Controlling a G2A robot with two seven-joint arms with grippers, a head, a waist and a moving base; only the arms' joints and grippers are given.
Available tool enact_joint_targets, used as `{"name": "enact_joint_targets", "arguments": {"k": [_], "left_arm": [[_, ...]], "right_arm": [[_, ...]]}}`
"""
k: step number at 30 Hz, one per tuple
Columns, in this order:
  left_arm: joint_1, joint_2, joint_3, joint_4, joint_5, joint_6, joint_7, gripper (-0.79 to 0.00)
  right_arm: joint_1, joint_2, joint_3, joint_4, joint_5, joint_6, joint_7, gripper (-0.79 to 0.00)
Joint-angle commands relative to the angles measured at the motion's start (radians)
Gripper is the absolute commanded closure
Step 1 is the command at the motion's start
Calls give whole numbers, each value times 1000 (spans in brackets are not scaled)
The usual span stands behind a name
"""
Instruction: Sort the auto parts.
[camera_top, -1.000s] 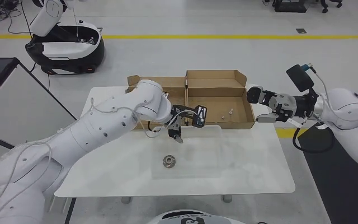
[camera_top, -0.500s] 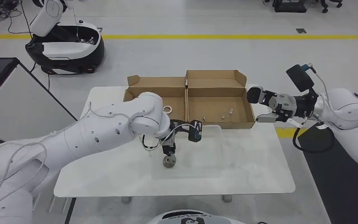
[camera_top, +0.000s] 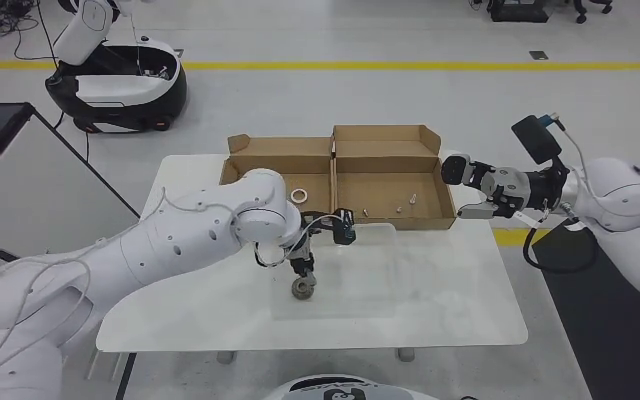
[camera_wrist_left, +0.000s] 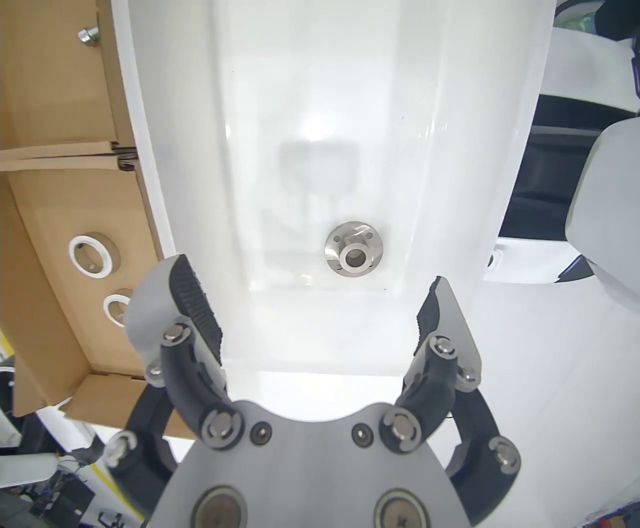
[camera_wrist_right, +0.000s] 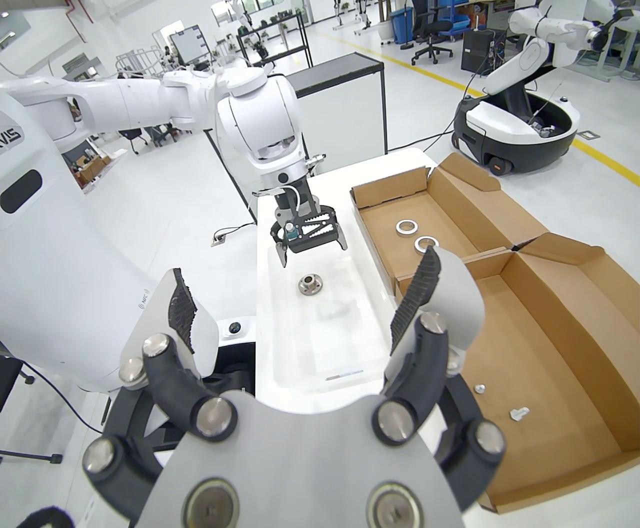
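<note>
A: Quick one. Where do we log the part?

B: We have the metal flange lying flat, bore up, on a shallow clear tray on the white desk. It sits on the robot's side of the cardboard box, well apart from the front wall. It's in front of the ring compartment, toward the divider.

A: Left gripper?

B: We mark the left gripper as hanging just over the flange, no contact. From the top view it falls between the flange and the box's front wall. The jaws are spread wide with nothing in them. The flange lies out ahead of the fingertips, not between the pads.

A: And the right?

B: The right gripper is off the box's short end wall on the bolt side, just beside that wall. The jaws are apart and it's empty too.

A: What do we note inside the box?

B: Two compartments side by side with the flaps folded out. Two pale rings lie flat in the compartment on the left arm's side, near each other. A few small silver bolts lie in the other compartment, toward its front wall and apart from one another. We can't tell the bolt types, they're too small.
</note>
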Motion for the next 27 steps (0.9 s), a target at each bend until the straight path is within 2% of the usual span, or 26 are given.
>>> {"name": "enact_joint_targets", "arguments": {"k": [1, 7, 13, 14, 18, 23, 27], "left_arm": [[8, -6, 4, 2, -4, -9, -8, -785], [23, -20, 8, 21, 8, -72, -52, -785], [35, -30, 5, 53, 24, -71, -64, -785], [36, -32, 8, 55, 32, -71, -64, -727], [55, -40, 8, 65, 57, -72, -62, -631], [78, -49, 8, 73, 83, -74, -60, -579], [93, -56, 8, 78, 101, -74, -61, -486]], "right_arm": [[0, 0, 0, 0, 0, 0, 0, -785], [0, 0, 0, 0, 0, 0, 0, -785], [0, 0, 0, 0, 0, 0, 0, -785], [0, 0, 0, 0, 0, 0, 0, -785], [0, 0, 0, 0, 0, 0, 0, -785], [0, 0, 0, 0, 0, 0, 0, -785], [0, 0, 0, 0, 0, 0, 0, -785]]}}
